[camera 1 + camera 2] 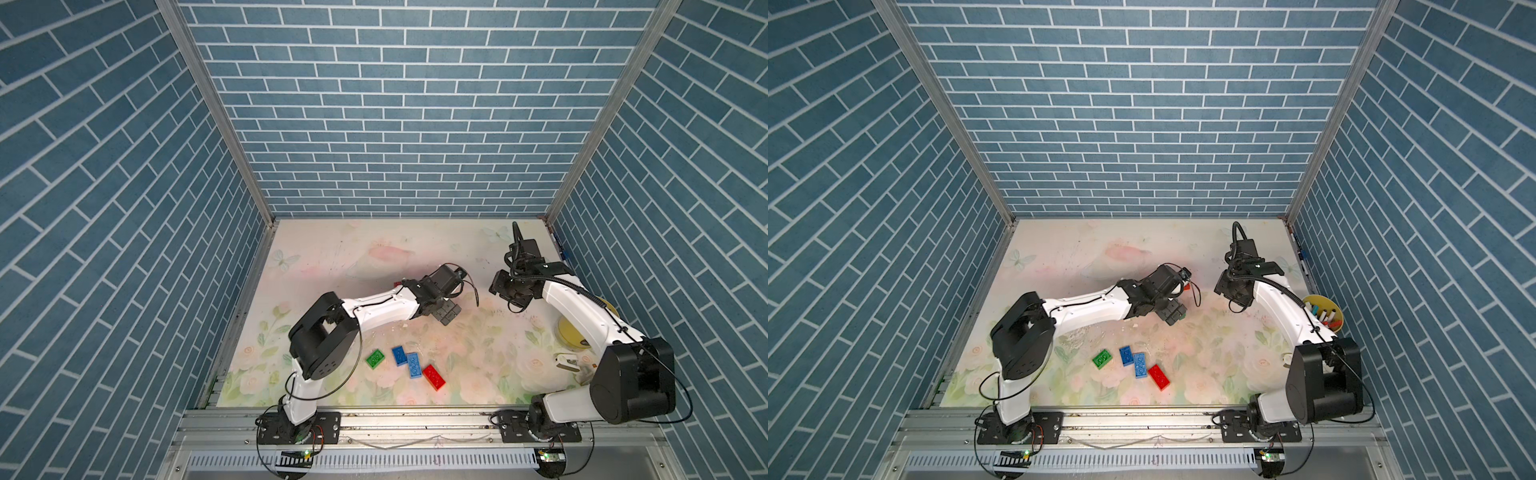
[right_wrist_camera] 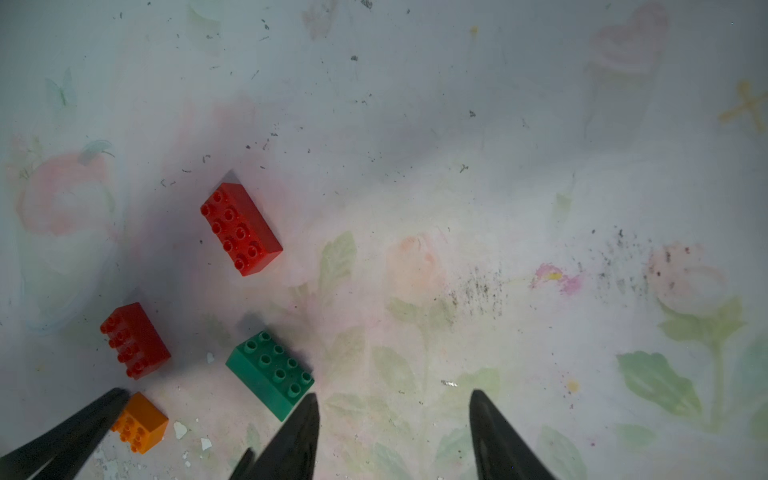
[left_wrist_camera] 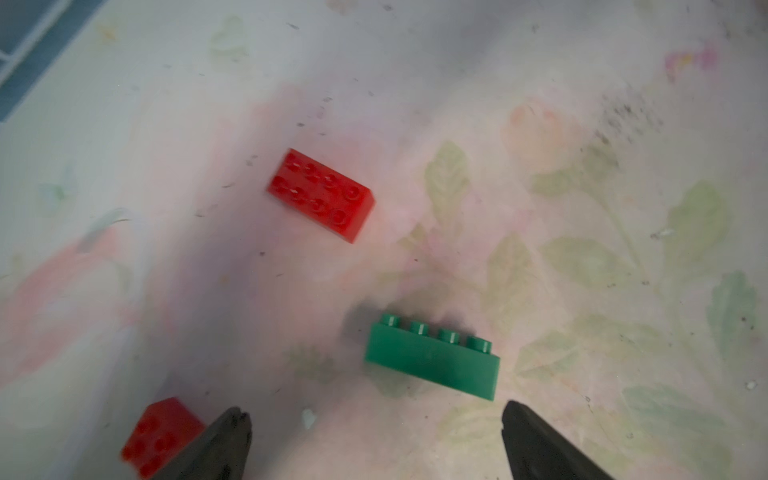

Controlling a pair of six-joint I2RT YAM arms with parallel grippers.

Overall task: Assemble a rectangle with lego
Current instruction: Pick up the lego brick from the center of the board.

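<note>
Lego green brick (image 3: 432,361), markings seemingly blurred, fronts spread left claw (image 3: 375,409).

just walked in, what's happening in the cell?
Lego rectangle build, no rectangle yet. The left gripper hangs open right by a green brick, with a red brick close by. The right gripper, also open and empty, hovers nearby. Near the front of the table lie four more bricks, loose.

Red brick (image 2: 241,228) glossy plastic; table mat (image 2: 498,124) matt, scuffed; rail (image 1: 415,424) brushed metal
</note>
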